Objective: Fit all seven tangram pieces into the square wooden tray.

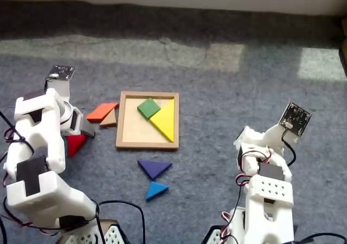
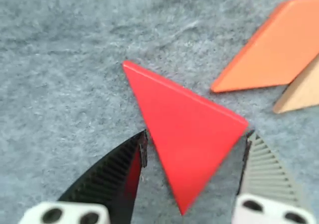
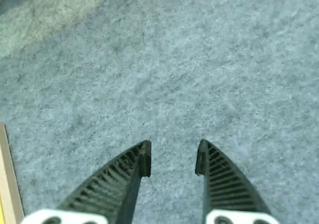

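Red triangle: we see it flat on the carpet, near the tray.
Left gripper: jaws spread, straddling the triangle.
Right gripper: jaws apart over carpet.
Tray: we see a green square and a yellow triangle inside.

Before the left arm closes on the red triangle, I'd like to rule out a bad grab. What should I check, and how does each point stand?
1. The red triangle lies between the fingers of the left gripper: ok.
2. The left gripper is open: ok.
3. The orange piece and tan piece are apart from the fingers: ok, though the tan piece is close.
4. The fingers are low enough to grip: cannot tell.
5. The tray has bare room beside the green square and yellow triangle: ok.
6. The right gripper is out of the way, open over carpet: ok.
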